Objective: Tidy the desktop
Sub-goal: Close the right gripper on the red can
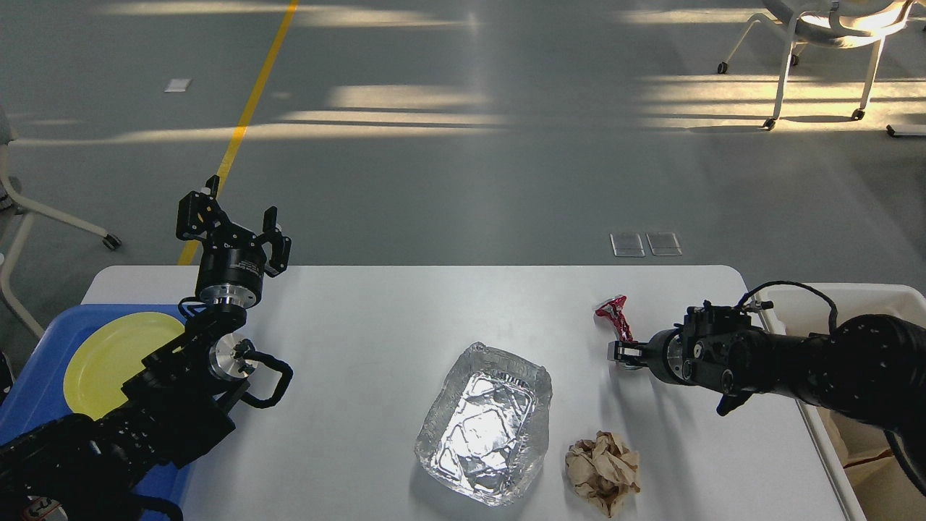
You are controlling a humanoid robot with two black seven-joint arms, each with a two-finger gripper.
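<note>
Desktop: large smooth white rectangular desktop with rounded corners [376,318], filling the lower half of the view, long axis running left to right, far edge square to the floor beyond.
Desktop handling: rigid, flat, slick-looking; nothing to grip here, only a surface to clear.
Red scrap: small crumpled shiny red foil wrapper [615,318], toward the right far part of the tabletop, lying flat, long axis running near to far, flared far end turned slightly left.
Red scrap handling: probably very light, thin, crushable, apt to slide; best pinched low at the narrow stem.
Right gripper [621,353]: reaching in from the right, low, fingertips at the base of the wrapper, apparently pinched on it; contact looks made, grip quality hard to judge.
Left gripper [235,221]: raised over the left far corner, fingers spread apart, holding nothing.
Foil tray: crinkled silver aluminium tray [486,423], centre near edge, empty, long axis running near to far with a slight tilt; flimsy, likely to buckle if squeezed at the rim.
Paper: crumpled brown paper ball [604,472], just right of the tray; soft, light, easy to grab anywhere.
Left side: blue plastic tray [40,383] carrying a round yellow plate [116,354].
Right side: white rectangular bin [832,300] beside the table's edge, likely home for the scraps.
</note>
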